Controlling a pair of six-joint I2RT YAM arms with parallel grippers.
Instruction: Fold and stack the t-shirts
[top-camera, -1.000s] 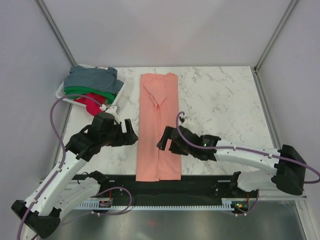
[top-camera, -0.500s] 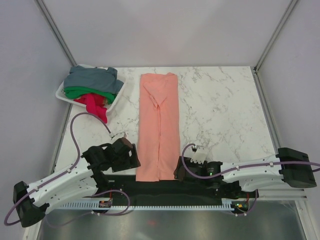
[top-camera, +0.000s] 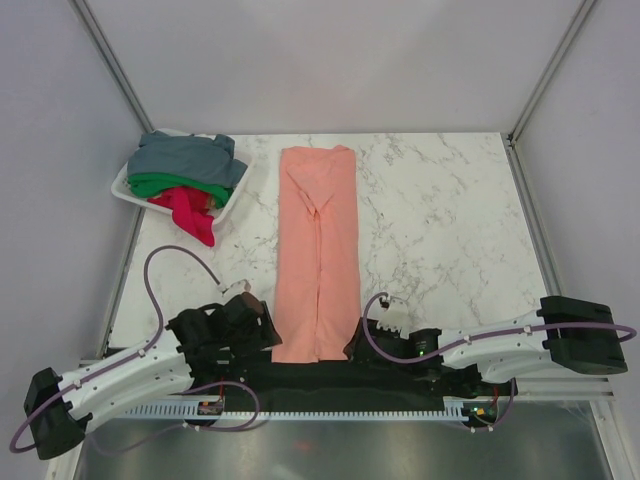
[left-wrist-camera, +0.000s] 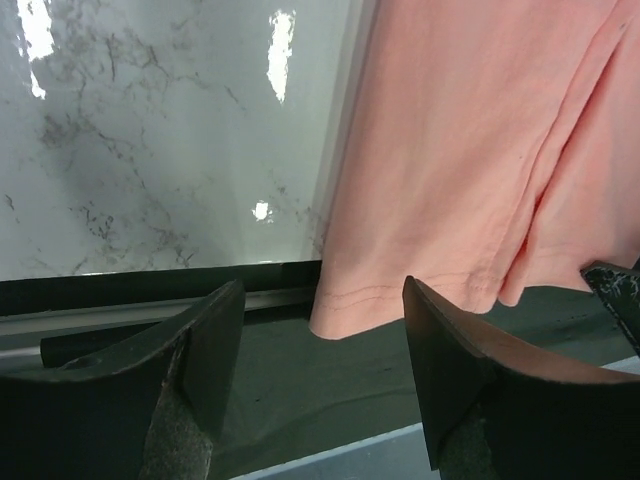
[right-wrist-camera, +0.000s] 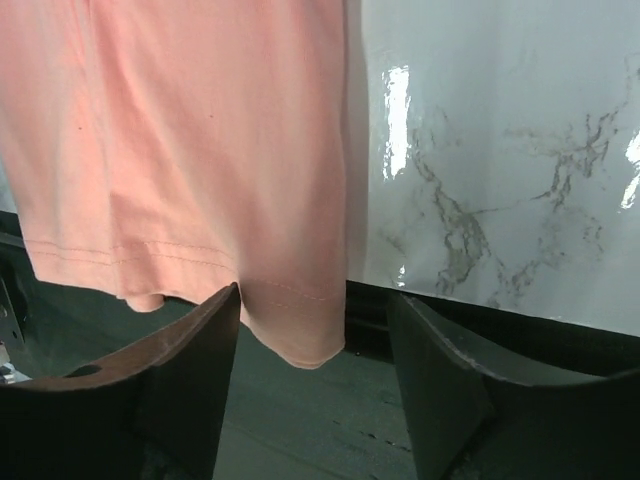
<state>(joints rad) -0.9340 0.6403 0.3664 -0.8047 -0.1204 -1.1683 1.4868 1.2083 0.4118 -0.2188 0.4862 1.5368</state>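
Pink shirt (top-camera: 318, 250) lies mid-desk as a long narrow strip, sleeves already folded in, collar end far from the arms. Its hem (left-wrist-camera: 400, 295) hangs a bit over the near edge of the desk (top-camera: 440, 220) onto the black rail (top-camera: 320, 375). The other shirts, grey-blue (top-camera: 185, 155), green (top-camera: 175, 185) & red (top-camera: 190, 210), are heaped in the white basket (top-camera: 122, 188) at far left, well apart from the work.

Step in hand, as I read it: grab both hem corners to fold the strip in half lengthways, near end to far end.

Left gripper (left-wrist-camera: 322, 330) is low at the near-left corner w/ jaws apart. That corner shows btwn the fingers but nothing is pinched yet. Right gripper (right-wrist-camera: 313, 310) is the same at the near-right corner, jaws apart, corner just ahead of the gap.

To do it well:
- Push each gripper in a little further so the stitched hem sits well inside the jaws, not just the tip of the corner. A tip grip will prob slip.
- Take all layers. The strip is doubled at each side, so a shallow bite may catch only the top ply & the fold opens on lift.
- Clamp both sides at once, at matching depth, or the hem will skew.
- Lift just clear of the desk, then carry fwd evenly. Keep the two grippers as far apart as the strip is wide so the cloth stays flat w/o bunching in the middle.
- Lay hem on collar end, edges lined up, then let go.

Risk: a lower finger snagging on the rail under the overhang.
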